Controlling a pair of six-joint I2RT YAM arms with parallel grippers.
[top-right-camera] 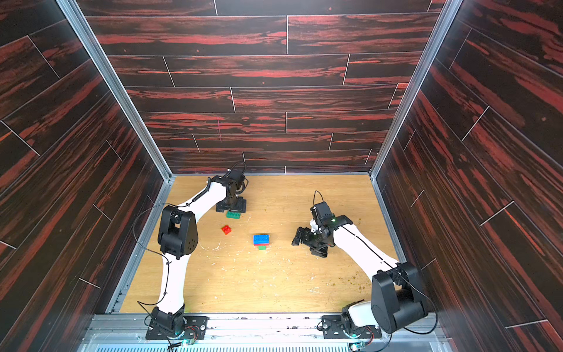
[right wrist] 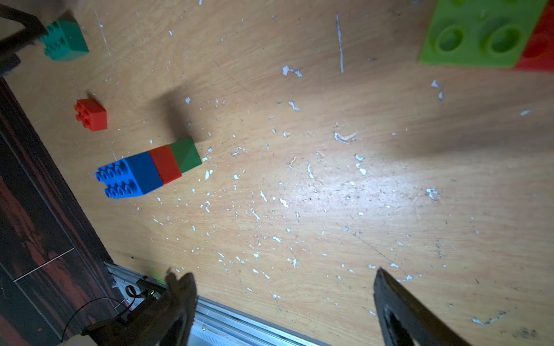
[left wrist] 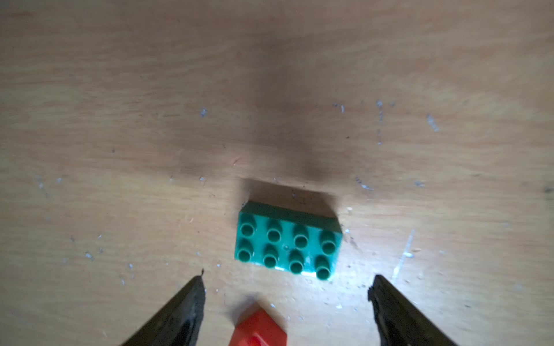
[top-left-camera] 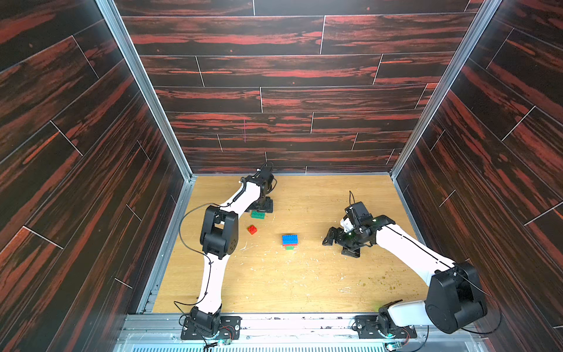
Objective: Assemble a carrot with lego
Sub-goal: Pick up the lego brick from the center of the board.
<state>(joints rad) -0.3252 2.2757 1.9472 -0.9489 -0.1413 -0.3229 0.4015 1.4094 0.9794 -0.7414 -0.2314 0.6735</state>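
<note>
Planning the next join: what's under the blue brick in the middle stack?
A red brick sits under the blue brick, with a green brick beneath that, on the table. Their studs are covered.

Left wrist view, soft throughout. The small red brick is cut by the picture's edge, one corner showing. My left fingers are cut there too, tips only. Right wrist view: lime brick and red piece touching it both run out of frame. In both top views: green brick partly behind my left fingers; studs too small to count.
</note>
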